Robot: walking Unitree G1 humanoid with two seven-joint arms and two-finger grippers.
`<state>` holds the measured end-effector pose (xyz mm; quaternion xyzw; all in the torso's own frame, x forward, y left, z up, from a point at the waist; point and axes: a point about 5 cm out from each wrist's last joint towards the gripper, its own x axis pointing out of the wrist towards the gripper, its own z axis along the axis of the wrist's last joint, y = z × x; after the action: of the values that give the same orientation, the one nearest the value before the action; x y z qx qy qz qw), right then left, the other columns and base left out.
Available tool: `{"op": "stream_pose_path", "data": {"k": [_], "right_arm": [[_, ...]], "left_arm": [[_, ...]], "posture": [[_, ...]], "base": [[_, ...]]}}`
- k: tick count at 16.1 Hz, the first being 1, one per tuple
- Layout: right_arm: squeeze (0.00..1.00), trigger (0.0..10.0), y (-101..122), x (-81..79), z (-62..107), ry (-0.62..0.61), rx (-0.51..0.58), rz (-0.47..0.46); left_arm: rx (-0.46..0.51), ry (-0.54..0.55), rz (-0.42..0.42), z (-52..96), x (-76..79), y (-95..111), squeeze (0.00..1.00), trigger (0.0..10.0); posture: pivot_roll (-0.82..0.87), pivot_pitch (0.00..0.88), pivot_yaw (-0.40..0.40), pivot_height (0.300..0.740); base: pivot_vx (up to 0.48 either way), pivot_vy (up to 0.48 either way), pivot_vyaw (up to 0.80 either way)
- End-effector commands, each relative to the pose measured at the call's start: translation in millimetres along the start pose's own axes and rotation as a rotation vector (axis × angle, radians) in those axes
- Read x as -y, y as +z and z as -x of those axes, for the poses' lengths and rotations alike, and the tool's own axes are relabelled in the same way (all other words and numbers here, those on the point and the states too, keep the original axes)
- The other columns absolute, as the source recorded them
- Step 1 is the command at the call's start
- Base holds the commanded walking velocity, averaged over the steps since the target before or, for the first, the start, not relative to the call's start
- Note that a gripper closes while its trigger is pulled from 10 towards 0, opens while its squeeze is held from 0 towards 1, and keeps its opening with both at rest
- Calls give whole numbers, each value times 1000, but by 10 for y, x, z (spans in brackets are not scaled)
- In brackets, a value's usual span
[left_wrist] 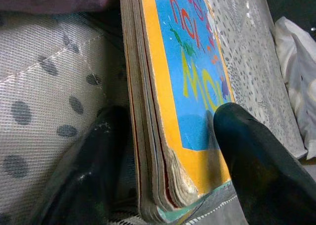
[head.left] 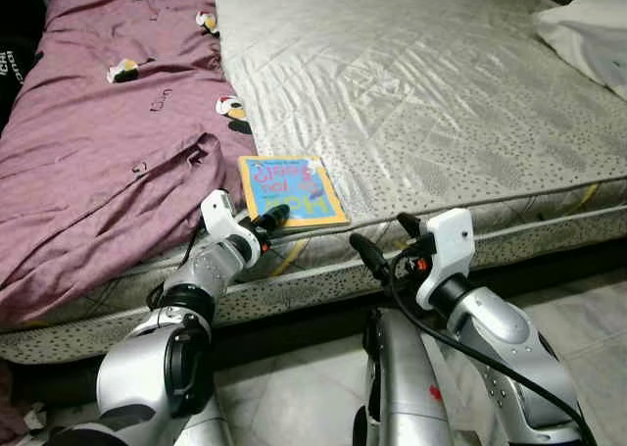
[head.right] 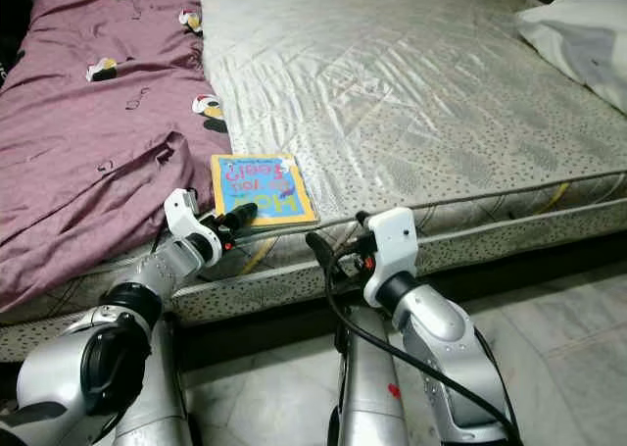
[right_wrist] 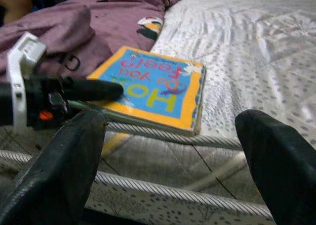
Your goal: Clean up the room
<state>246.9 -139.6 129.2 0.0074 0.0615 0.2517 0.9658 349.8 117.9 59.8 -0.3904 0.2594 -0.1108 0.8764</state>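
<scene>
Nearest the camera, the robot's two silver arms reach forward over a pale tiled floor (head.left: 578, 319) toward the edge of a bed. The right gripper (head.left: 384, 238) hangs just short of the mattress side, its two black fingers spread wide apart and grasping nothing; a black cable (head.left: 431, 333) loops along that arm. The left gripper (head.left: 273, 218) is at the mattress edge, its fingers still open around the near corner of a board book (head.left: 291, 190): in the left wrist view one finger (left_wrist: 252, 160) is over the cover while the other lies under the thick stack of pages, so the book is between them.

The board book lies flat at the very front edge of the bare mattress (head.left: 421, 103), just beside the purple blanket. Its cover is bright blue inside a yellow-orange border, with large playful lettering in pink and yellow and a small dark figure among the letters. The pages are thick cardboard, and the corner by the gripper looks worn and rounded.

To the left, the purple blanket (head.left: 98, 142), printed with small cartoon figures, lies rumpled over that side of the bed. The mattress is silvery-grey, quilted and speckled. At the far right sits a white pillow (head.left: 588, 34).
</scene>
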Motion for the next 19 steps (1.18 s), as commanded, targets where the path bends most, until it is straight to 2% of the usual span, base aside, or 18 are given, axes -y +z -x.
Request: {"op": "stream_pose_path", "data": {"k": [1, 3, 6, 8, 13, 19], "right_arm": [[0, 10000, 20, 56, 0, -25, 5, 33], [0, 10000, 1, 97, 14, -38, 2, 16], [0, 10000, -16, 112, -13, -55, -1, 55], [0, 10000, -10, 64, -61, -25, 2, 80], [0, 10000, 60, 15, -113, 40, 39, 15], [0, 10000, 67, -47, -186, 96, 38, 45]], "left_arm": [[-79, 31, 53, 23, -94, -191, 0, 0], [-76, 4, 69, 15, -58, -156, 0, 0], [-65, -4, 63, 5, -32, -110, 0, 0], [-57, -7, 67, 6, -29, -79, 0, 0], [-26, 6, 54, 26, -73, -21, 0, 0], [30, -21, -79, 2, 7, 96, 0, 0]], "posture": [[-198, 0, -16, 458], [-194, 0, -13, 458], [-187, 0, -14, 458], [-183, 0, -19, 458], [-172, 0, -27, 458], [-161, 0, -19, 458]], "base": [[0, 0, 0], [0, 0, 0], [0, 0, 0], [0, 0, 0], [0, 0, 0], [0, 0, 0]]}}
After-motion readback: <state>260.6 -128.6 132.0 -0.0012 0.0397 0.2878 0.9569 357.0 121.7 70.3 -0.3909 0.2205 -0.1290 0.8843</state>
